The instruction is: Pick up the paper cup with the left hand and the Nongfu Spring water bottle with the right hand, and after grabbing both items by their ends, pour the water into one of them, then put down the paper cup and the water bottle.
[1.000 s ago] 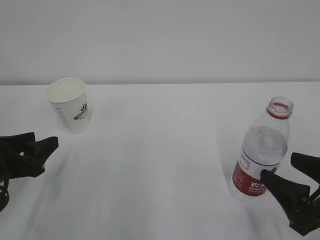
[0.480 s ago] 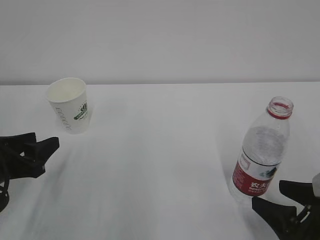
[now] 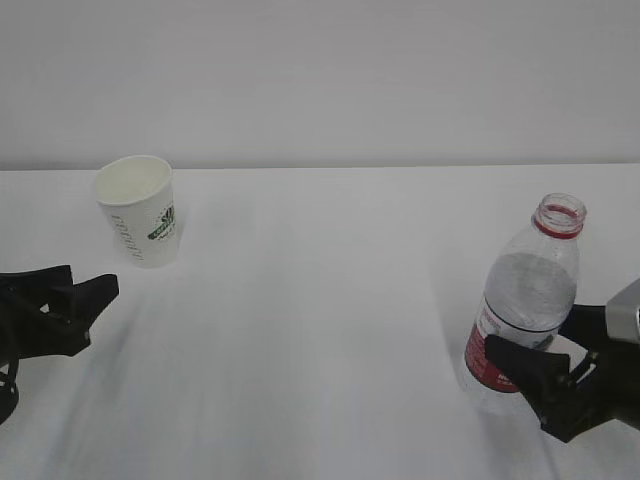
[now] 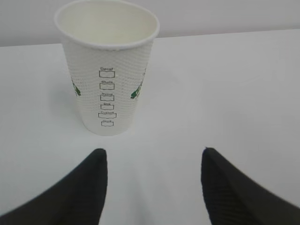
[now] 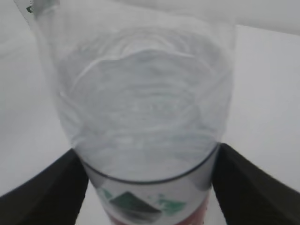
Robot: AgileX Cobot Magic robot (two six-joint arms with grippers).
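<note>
right hand (image 3: 545,385) now flanks bottle (image 3: 525,300) label | jaws apart | cup (image 3: 140,208) upright

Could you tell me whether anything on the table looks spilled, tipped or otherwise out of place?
Nothing stands out. The paper cup stands upright and empty, the Nongfu Spring water bottle stands upright with its cap off, and the white table around them looks dry.

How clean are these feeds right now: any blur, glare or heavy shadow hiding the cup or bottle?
Exterior view: flat, even light, faint shadows, slightly soft; paper cup and bottle readable. Left wrist view: sharp, cup's printed boxes legible. Right wrist view: bottle so close it fills the frame, looking soft and hazy, its label cut off at the bottom edge.
</note>
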